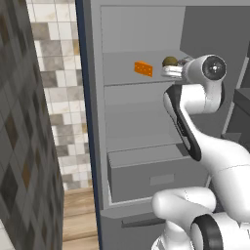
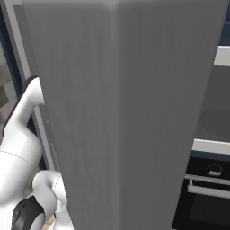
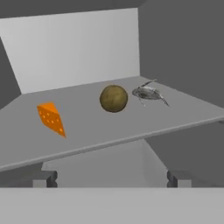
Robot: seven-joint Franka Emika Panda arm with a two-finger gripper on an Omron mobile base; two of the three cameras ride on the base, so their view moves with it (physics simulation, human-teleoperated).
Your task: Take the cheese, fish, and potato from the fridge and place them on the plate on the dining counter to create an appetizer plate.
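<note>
Fridge: we see the tall grey fridge [image 1: 141,146] standing open in the left base view, with a dark navy edge down its left side, flat grey shelves and a closed grey drawer low down.
Shelf: the grey upper shelf [image 3: 131,127] carries all three foods; in the hand view we look slightly down on it from in front of its edge.
Cheese: the small orange cheese wedge with lighter spots [image 3: 51,118] sits toward the left of the shelf in the hand view, well apart from the other two; we also see it on the shelf in the left base view [image 1: 143,69].
Potato: the roundish olive-brown potato [image 3: 113,98] rests near the middle of the shelf, between the wedge and the fish, close to the fish though not touching it.
Fish: the slim silver-grey fish [image 3: 148,93] lies just to the right of the potato, further back on the shelf.
Gripper: the two-finger gripper [image 3: 109,178] hangs in front of the shelf edge; its dark fingertips [image 3: 43,178] stand wide apart with nothing between them.
Arm: in the left base view we see the white arm [image 1: 195,117] reaching up to shelf height, its wrist beside the potato [image 1: 169,61].
Door: the broad flat grey fridge door [image 2: 130,112] blocks most of the right base view.
Oven: a dark oven with a knob and handle [image 2: 209,188] shows at the lower right of that view.
</note>
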